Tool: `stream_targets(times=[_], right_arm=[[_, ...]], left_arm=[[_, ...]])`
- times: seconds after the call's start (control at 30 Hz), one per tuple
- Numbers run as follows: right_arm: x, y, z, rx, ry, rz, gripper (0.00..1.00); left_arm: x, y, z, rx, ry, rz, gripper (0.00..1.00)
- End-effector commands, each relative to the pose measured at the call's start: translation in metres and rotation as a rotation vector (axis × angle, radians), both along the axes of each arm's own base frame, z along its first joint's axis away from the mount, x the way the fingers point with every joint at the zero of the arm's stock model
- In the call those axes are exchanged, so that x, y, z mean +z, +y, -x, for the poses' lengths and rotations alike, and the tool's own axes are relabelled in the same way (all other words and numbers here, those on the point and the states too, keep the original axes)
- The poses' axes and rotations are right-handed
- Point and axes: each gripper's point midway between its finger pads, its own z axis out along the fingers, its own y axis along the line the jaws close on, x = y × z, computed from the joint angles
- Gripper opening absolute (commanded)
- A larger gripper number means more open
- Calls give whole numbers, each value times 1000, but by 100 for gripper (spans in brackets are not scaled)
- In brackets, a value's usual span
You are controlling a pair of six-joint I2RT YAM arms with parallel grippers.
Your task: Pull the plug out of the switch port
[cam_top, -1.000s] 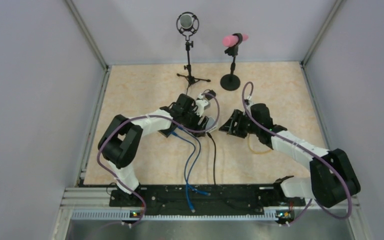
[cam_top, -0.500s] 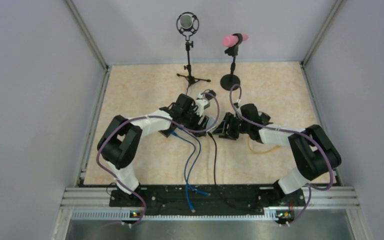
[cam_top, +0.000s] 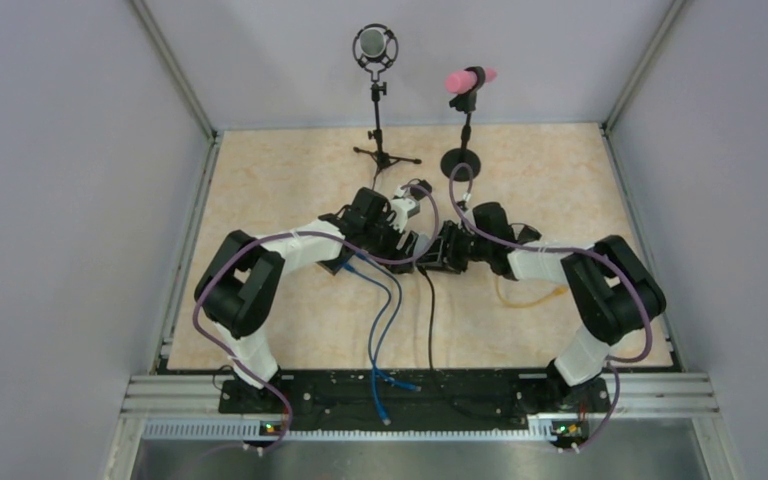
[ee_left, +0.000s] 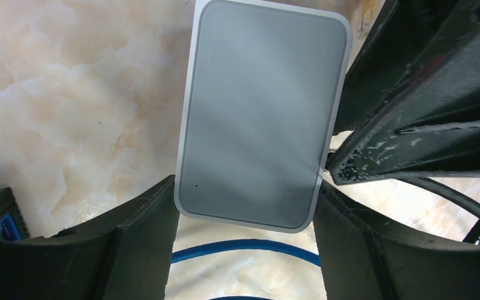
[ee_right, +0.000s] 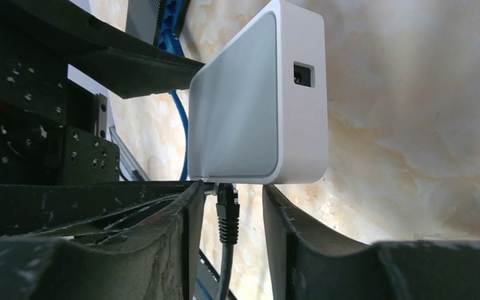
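The switch [ee_left: 259, 119] is clamped in the left gripper [ee_left: 245, 190], while the plug [ee_right: 227, 215], not yet pulled, is straddled untouched by the right gripper [ee_right: 230, 195], fingers [ee_right: 287, 250] parted.

Note your left arm [cam_top: 300, 243] and right arm [cam_top: 545, 265]: white links, black joints, purple cables [cam_top: 198, 305] looped alongside; scuffed matte-black jaws.

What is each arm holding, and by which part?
Left fingers clamp the switch by its long sides, near one end. Right fingers straddle the black plug, not yet gripping.
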Motion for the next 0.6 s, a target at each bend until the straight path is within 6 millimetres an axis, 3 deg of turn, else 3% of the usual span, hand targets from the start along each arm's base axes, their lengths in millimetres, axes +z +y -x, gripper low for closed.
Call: stream_targets(times=[0.0,0.57], right_arm=[[10,12,-7,23,-30,-44,36],[17,14,2,39,-20,-82,30]], left_arm=[[23,-11,-8,-2,-39,67,0],[17,-2,-15,33,-53,10,0]])
